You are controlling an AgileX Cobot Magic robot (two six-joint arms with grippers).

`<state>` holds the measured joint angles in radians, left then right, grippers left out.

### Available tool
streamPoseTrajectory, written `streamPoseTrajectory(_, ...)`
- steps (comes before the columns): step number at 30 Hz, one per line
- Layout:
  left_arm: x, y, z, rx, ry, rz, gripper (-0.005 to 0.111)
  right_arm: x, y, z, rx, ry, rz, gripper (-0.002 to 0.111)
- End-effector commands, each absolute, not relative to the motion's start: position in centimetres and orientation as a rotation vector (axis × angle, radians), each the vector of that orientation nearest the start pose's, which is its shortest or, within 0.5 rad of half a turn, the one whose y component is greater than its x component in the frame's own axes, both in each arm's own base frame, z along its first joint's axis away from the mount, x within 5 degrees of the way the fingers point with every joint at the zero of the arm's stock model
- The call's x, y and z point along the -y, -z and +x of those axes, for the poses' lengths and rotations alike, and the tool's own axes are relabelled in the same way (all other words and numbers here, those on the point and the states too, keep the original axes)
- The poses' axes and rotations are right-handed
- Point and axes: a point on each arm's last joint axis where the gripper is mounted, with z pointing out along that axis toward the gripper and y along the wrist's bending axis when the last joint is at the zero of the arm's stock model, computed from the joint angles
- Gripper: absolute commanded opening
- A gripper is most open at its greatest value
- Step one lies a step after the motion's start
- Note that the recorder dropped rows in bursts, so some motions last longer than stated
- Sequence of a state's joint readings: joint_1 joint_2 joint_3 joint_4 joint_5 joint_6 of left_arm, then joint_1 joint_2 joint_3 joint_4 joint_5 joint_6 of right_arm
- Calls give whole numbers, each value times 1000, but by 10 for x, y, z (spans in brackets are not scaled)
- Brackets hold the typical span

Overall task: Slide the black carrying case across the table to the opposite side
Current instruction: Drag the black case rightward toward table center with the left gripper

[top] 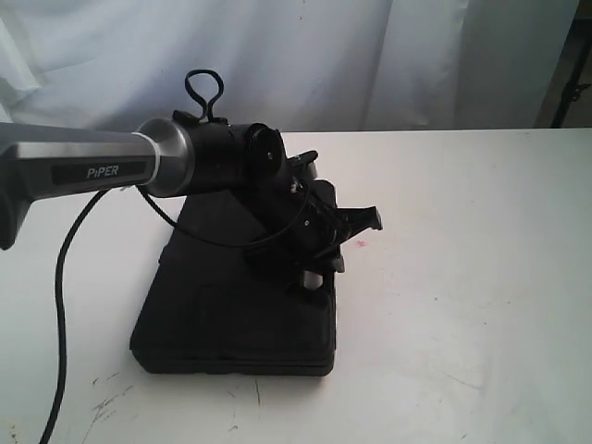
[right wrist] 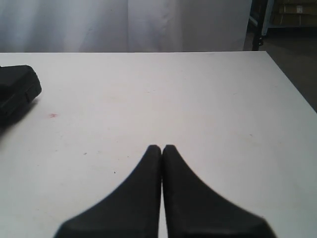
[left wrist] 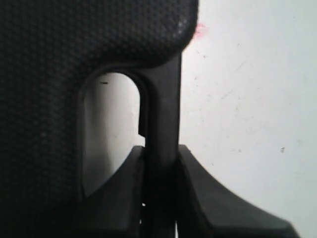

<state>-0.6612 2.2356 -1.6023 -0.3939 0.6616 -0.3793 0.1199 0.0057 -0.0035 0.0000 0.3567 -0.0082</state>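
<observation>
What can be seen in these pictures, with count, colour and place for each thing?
black carrying case: one, black, flat on the table
table: one, white, scuffed, under everything
pink spot: one, pink, on the table beside the case
curtain: one, white, behind the table
cable: one, black, hanging at the exterior view's left
left end effector: one, black, closed on the case's handle
right end effector: one, black, shut, empty, above the table

Exterior high; wrists behind fingers [right wrist: 133, 198].
Left close on case handle [left wrist: 163, 124]; right low, looking past fingertips [right wrist: 171, 158], sharing pink spot [right wrist: 52, 115].
</observation>
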Motion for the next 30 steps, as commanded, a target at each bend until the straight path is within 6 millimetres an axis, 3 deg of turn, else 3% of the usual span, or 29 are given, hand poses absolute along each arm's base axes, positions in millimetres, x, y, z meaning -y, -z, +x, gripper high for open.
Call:
streamPoseTrajectory(1,318,-149,360,-2812,773,-47,0,-6,-182,53,-1823,-66,-118,0)
streamPoseTrajectory(7,339,-150,359,-2794,811,3,0,-6,-182,53,-1823,-66,-118,0)
streamPoseTrajectory(20,351,-135,371,-2766,874,-58,0,-6,-182,53,-1823,-66,-118,0)
streamPoseTrajectory(30,369,-137,371,-2714,948,-58,0,-6,-182,53,-1823,-66,-118,0)
